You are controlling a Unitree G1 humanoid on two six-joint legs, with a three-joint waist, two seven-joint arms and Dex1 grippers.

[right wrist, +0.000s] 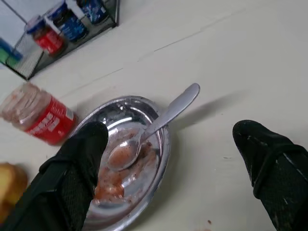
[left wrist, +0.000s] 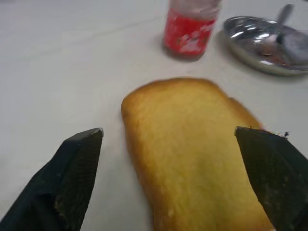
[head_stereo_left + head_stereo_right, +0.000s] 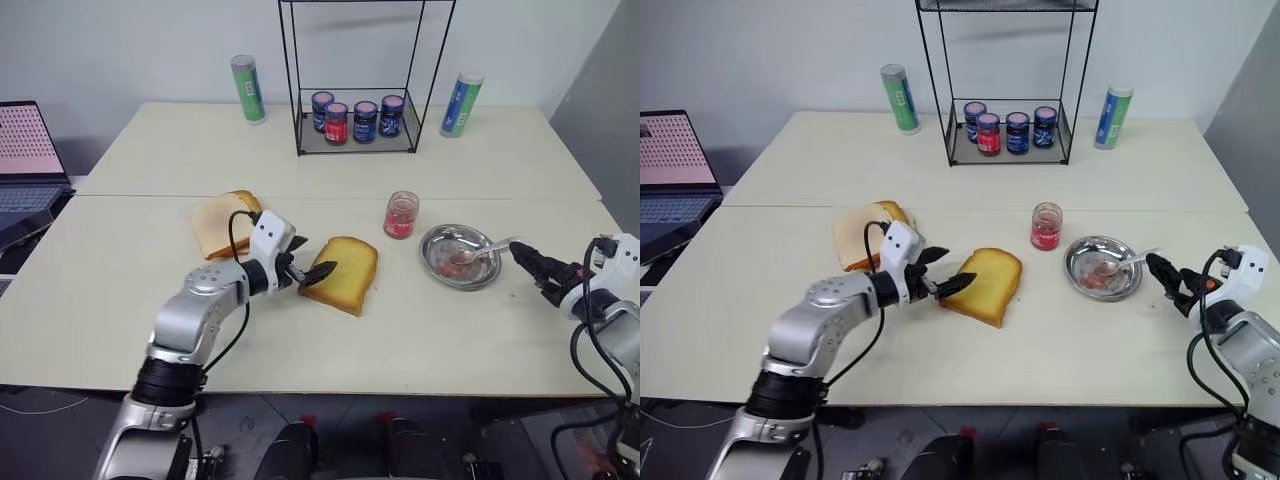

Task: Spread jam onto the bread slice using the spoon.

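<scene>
From the head, the bread slice is seen on the table, with the left gripper spread wide and empty at its near edge. Through the right wrist, the right gripper is seen wide open and empty before the spoon, which is laid in the metal dish beside the jam.

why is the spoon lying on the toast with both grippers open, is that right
Not quite: the spoon lies in the metal dish, its bowl smeared with jam, as the right wrist view shows. The toast is bare. Both the left gripper and right gripper are open.
</scene>
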